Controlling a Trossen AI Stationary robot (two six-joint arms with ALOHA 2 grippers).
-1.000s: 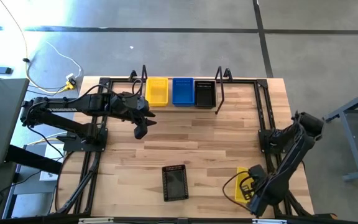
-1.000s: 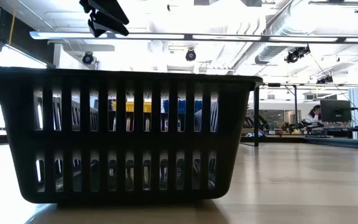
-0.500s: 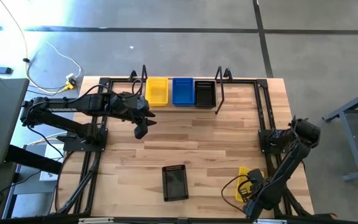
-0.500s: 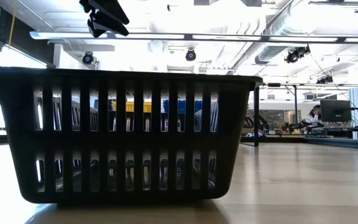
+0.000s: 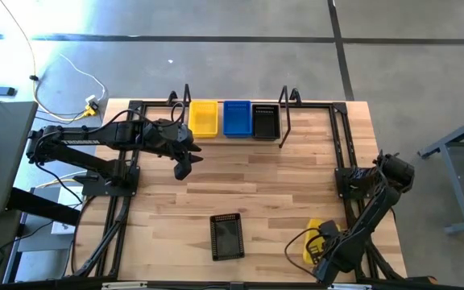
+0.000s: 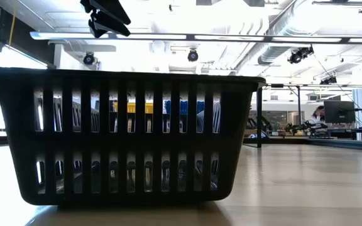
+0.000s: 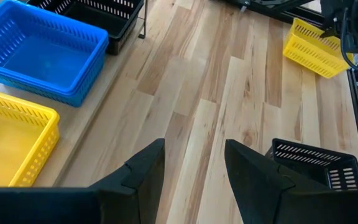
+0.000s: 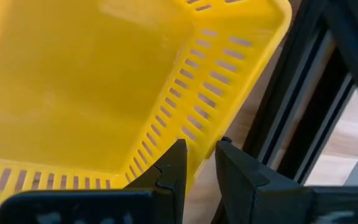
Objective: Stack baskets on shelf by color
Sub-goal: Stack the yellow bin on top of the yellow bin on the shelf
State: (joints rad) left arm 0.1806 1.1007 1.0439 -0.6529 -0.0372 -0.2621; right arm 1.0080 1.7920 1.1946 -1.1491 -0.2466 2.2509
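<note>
Since a second ago our right gripper (image 8: 194,163) has come down to the yellow basket (image 5: 313,244) at the table's near right corner, fingers part open astride its rim for lifting, while the left gripper (image 5: 183,170) hangs open mid-table.

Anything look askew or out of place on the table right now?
Yes: the loose yellow basket sits tilted against the frame at the table's right edge, its rim between the right hand's fingers. The black basket sits level mid-table. The left hand hovers open.

Glossy perforated plastic baskets (image 7: 39,56) sit on a smooth, pale wood-plank table (image 5: 248,185) framed by black metal tubes (image 5: 341,137).
</note>
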